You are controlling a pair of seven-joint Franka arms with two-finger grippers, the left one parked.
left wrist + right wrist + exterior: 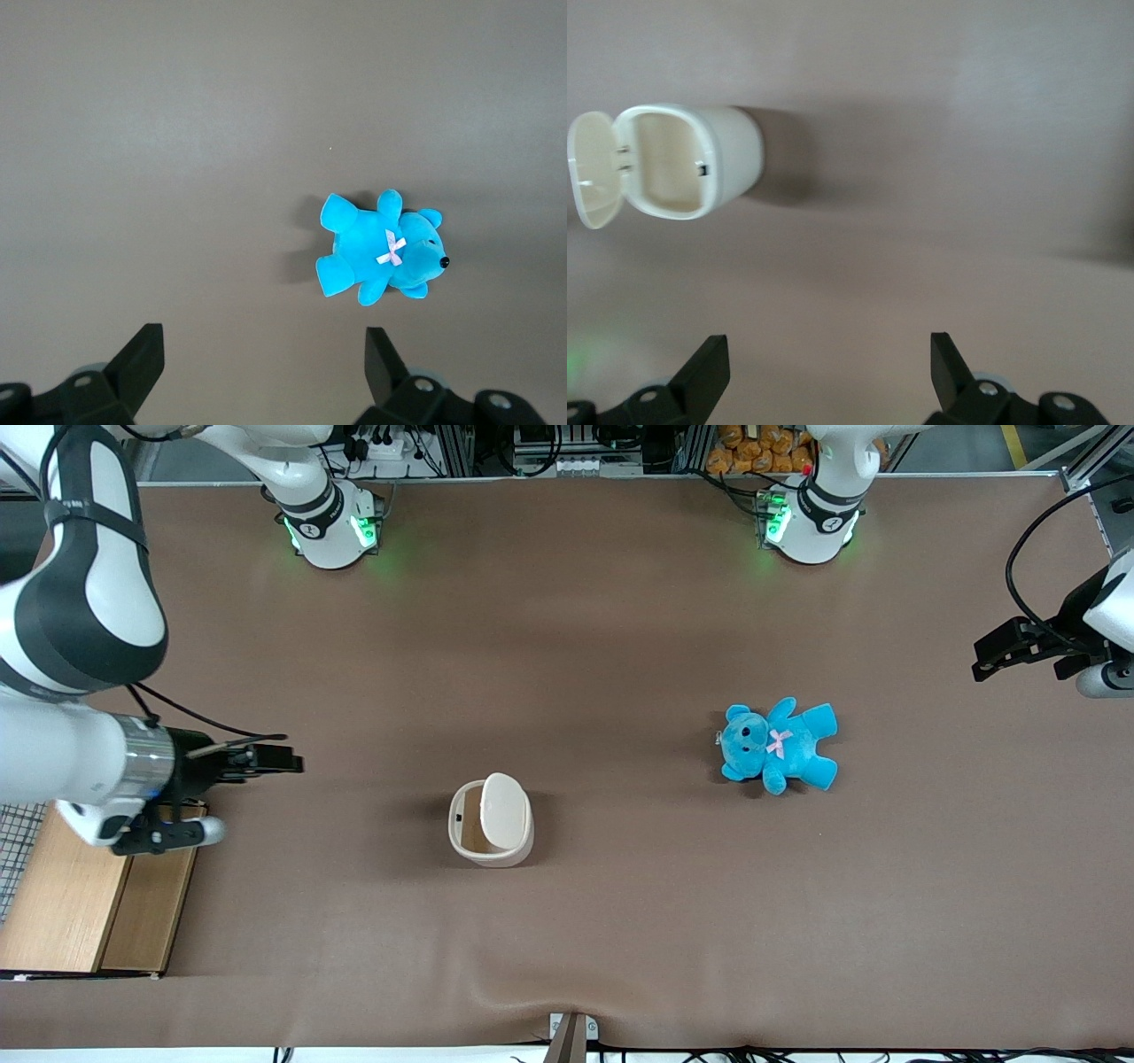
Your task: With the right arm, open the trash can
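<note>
The cream-white trash can [492, 841] stands on the brown table with its hinged lid [506, 810] swung up, so the inside shows. In the right wrist view the trash can [731, 155] has its lid [594, 168] folded back from the mouth. The right arm's gripper [288, 763] hovers well apart from the can, toward the working arm's end of the table and slightly farther from the front camera. The gripper [828, 359] is open, with only bare table between its black fingertips [709, 359].
A blue teddy [778, 746] lies toward the parked arm's end of the table, also seen as the teddy [381, 252] in the left wrist view. A wooden box [89, 895] with wire mesh sits under the working arm's wrist.
</note>
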